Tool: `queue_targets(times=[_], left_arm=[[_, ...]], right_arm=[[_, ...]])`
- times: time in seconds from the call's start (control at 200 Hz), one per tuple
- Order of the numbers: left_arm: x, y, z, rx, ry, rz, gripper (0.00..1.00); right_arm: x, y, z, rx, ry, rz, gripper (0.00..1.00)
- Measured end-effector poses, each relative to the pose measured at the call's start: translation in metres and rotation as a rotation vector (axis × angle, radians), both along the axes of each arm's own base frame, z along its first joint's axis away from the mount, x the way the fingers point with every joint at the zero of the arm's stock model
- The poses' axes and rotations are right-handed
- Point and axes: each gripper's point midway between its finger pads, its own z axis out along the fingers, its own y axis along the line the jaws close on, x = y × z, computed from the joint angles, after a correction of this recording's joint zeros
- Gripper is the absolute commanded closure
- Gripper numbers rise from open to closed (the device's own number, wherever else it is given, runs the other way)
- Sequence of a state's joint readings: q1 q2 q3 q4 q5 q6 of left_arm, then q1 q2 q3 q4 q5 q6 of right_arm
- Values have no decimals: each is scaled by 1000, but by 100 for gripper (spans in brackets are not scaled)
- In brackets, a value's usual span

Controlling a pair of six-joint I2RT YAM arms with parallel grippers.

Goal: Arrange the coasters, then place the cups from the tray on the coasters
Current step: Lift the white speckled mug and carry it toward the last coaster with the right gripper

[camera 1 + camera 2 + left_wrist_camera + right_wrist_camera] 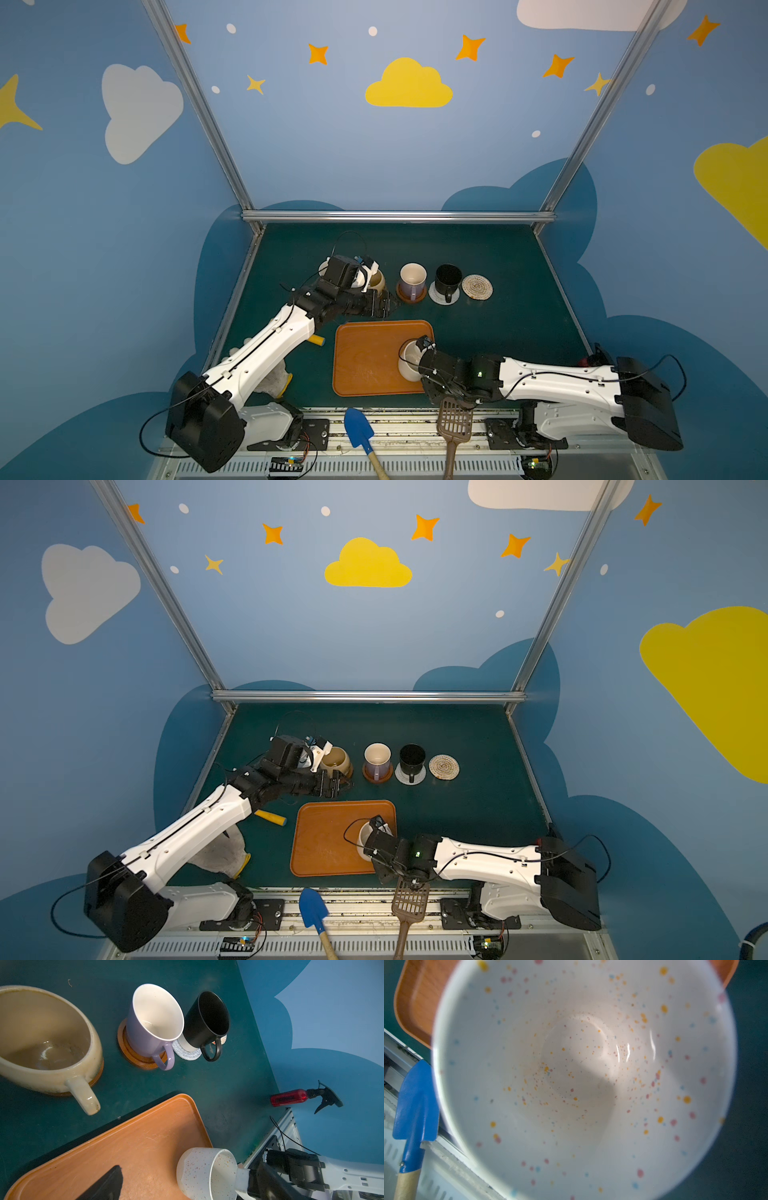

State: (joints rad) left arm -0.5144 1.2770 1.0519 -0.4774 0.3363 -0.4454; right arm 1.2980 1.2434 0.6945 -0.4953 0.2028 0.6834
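Dark green tabletop (pixel 498 332), starry blue walls (pixel 374 158), left end effector (pixel 392 305) open, right end effector (pixel 419 357) gripping speckled cup (pixel 405 372)

counting four cups: tan cup (pixel 47 1043), lavender cup (pixel 149 1028), black cup (pixel 207 1020), speckled cup (pixel 199 1172). four coasters too: brown coaster (pixel 99 1073) under the tan one, second brown coaster (pixel 133 1059) under the lavender one, grey-white coaster (pixel 186 1054), rope coaster (pixel 477 286). might be more hidden behind the left arm (pixel 266 349), can't tell. one orange tray (pixel 133 1147). then one each of blue shovel (pixel 358 430), brown slotted scoop (pixel 456 419), red spray bottle (pixel 288 1097), yellow stick (pixel 271 817).
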Motion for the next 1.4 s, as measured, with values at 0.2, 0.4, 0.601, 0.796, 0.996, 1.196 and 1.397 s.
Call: queue_targets(times=[0.2, 0.4, 0.601, 0.796, 0.996, 1.196, 1.397], left_arm=[[2, 2, 0, 2, -3, 6, 0], [2, 1, 4, -14, -9, -1, 0], [1, -14, 29, -149, -29, -54, 0], [1, -23, 43, -223, -31, -71, 0], [6, -38, 66, -249, -61, -95, 0], [9, -66, 87, -231, -129, -137, 0], [18, -78, 67, -170, -111, -126, 0]], right_arm=[[4, -4, 7, -35, -4, 12, 100], [20, -9, 29, -27, -30, -10, 100], [42, -33, 62, -25, -69, -91, 100], [59, -70, 79, -65, -98, -194, 100], [68, -110, 79, -155, -68, -280, 100], [85, -134, 94, -182, -69, -351, 100], [106, -160, 95, -212, -58, -434, 100]])
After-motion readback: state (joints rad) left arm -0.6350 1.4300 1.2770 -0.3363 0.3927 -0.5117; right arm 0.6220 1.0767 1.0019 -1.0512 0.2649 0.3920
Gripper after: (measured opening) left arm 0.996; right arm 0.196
